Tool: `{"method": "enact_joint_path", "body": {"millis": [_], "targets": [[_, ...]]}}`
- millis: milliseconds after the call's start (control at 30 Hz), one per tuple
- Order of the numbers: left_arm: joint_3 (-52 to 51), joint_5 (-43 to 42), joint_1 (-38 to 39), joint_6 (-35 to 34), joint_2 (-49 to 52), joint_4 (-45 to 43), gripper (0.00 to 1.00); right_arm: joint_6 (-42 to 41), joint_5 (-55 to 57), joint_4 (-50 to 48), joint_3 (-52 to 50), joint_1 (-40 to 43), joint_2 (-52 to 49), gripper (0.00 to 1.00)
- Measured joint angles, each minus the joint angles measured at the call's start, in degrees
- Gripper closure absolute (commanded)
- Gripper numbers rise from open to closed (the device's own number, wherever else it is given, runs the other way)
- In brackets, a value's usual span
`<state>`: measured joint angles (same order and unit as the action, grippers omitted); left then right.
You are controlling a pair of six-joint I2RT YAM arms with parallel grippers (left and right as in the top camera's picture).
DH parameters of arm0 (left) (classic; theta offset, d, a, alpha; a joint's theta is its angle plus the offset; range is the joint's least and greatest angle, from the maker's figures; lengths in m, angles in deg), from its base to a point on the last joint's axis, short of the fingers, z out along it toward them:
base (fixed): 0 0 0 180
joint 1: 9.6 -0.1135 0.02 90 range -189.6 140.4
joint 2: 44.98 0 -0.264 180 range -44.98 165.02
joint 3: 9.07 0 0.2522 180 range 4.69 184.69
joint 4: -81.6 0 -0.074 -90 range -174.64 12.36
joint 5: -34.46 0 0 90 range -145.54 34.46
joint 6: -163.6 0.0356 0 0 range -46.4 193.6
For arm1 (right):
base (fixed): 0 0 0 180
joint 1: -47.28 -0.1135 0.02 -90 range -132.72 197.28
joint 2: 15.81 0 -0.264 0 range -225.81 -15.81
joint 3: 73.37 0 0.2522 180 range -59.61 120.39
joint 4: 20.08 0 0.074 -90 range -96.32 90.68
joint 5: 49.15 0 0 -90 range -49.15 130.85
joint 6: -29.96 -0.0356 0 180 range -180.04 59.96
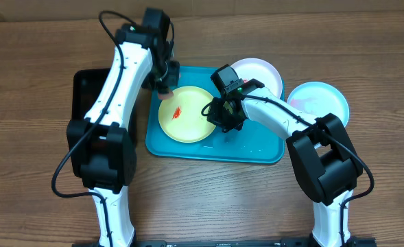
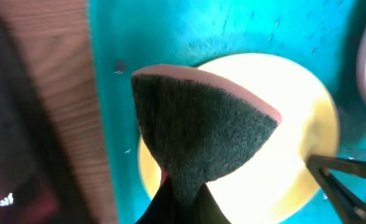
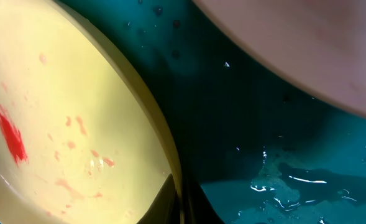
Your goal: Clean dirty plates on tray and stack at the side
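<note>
I see the yellow-green plate lying in the tray, with a red smear on it. My right gripper is clamped on its right rim. My left gripper grasps a sponge over its far-left edge. The white plate overlaps the tray's far corner, and the pale blue plate rests on the table beside it.

From where I stand the left hand has little room. Its sponge hangs just over the yellow-green plate. The right hand pinches the rim on the side of that plate away from the left hand, and its arm bars the way across. Close behind the right hand lies the white plate. On its near side, bare wet tray is open. A black tray sits outboard of the left hand, and a blue plate lies on the counter beyond the right arm.
</note>
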<state>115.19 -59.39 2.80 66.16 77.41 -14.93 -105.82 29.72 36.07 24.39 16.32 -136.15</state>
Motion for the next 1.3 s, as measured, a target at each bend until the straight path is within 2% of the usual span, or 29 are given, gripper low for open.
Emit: {"method": "enact_joint_path", "body": {"millis": [267,467,633,900,1000,1167,1300], "targets": [[-14.1,-1.5,1.2,1.7,0.0,-12.6,0.96,0.6,0.0,0.1,0.0,0.0,0.0,0.96],[-21.3,3.4,5.3,1.4,0.0,-20.6,0.96,0.7,0.0,0.1,0.0,0.0,0.0,0.96],[-22.8,5.5,7.3,1.9,-0.9,-21.6,0.96,0.9,0.3,0.3,0.0,0.0,0.0,0.96],[-23.4,-1.9,7.2,3.7,-1.0,-25.7,0.96,0.9,1.0,0.3,0.0,0.1,0.0,0.96],[-23.6,0.9,7.1,-0.1,-1.0,-26.3,0.96,0.8,1.0,-0.3,0.0,0.1,0.0,0.96],[-23.6,11.8,8.5,-6.8,-1.1,-23.5,0.96,0.8,0.9,-0.6,0.0,-0.3,0.0,0.96],[-23.6,16.5,8.7,-8.5,-1.1,-20.2,0.96,0.8,0.8,-0.6,0.0,-0.4,0.0,0.96]]}}
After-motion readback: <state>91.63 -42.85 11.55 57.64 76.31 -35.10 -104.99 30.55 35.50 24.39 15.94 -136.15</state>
